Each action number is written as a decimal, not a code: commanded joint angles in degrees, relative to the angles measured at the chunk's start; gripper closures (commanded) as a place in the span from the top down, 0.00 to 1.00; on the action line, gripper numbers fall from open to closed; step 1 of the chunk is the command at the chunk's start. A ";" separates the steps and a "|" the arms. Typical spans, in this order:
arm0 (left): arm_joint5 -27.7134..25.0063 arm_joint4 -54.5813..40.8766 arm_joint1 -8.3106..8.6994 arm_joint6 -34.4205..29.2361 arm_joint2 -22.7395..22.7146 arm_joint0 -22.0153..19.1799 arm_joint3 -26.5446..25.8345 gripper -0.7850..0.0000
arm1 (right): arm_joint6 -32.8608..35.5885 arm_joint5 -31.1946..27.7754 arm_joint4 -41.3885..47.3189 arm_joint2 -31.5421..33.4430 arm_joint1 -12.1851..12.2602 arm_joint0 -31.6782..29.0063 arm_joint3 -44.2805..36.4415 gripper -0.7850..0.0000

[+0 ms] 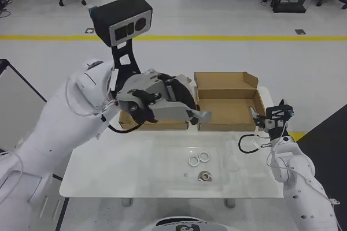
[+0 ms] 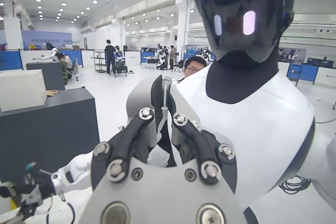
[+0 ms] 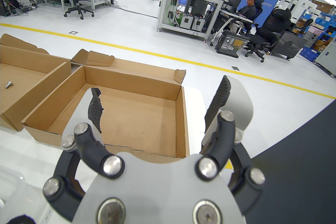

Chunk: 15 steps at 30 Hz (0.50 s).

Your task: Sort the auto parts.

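Left gripper (image 2: pixel 164 87) pinching a bolt (image 2: pixel 165 97) beside the right-hand box (image 3: pixel 131 83); right gripper (image 3: pixel 160 93) spread wide at its other side.

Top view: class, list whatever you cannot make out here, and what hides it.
- The left cardboard box: its inside is hidden by the left gripper.
- The bolt: covered in the top view by that gripper.
- The metal part in the clear tray: too small to identify.

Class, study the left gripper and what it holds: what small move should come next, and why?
Probably lower the left gripper toward the left box and release there. It grips a bolt, raised above the table, and another bolt already lies in that box, so like parts likely belong together.
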 commanded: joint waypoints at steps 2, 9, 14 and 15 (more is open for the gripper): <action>0.00 -1.57 -1.06 0.00 -1.49 1.56 -1.45 0.00 | 0.00 0.00 0.00 0.00 0.00 0.00 0.00 1.00; 0.00 -1.73 -3.74 -0.01 -3.50 4.35 -2.15 0.00 | 0.00 0.00 0.00 0.00 0.00 0.00 0.00 1.00; 0.00 2.57 -4.28 -0.01 -2.45 3.90 -0.05 0.00 | 0.00 0.00 0.00 0.00 0.00 0.00 0.00 1.00; 0.00 2.44 -4.31 -0.01 -2.39 3.85 0.06 0.00 | 0.00 0.00 0.00 0.00 0.00 0.00 0.00 1.00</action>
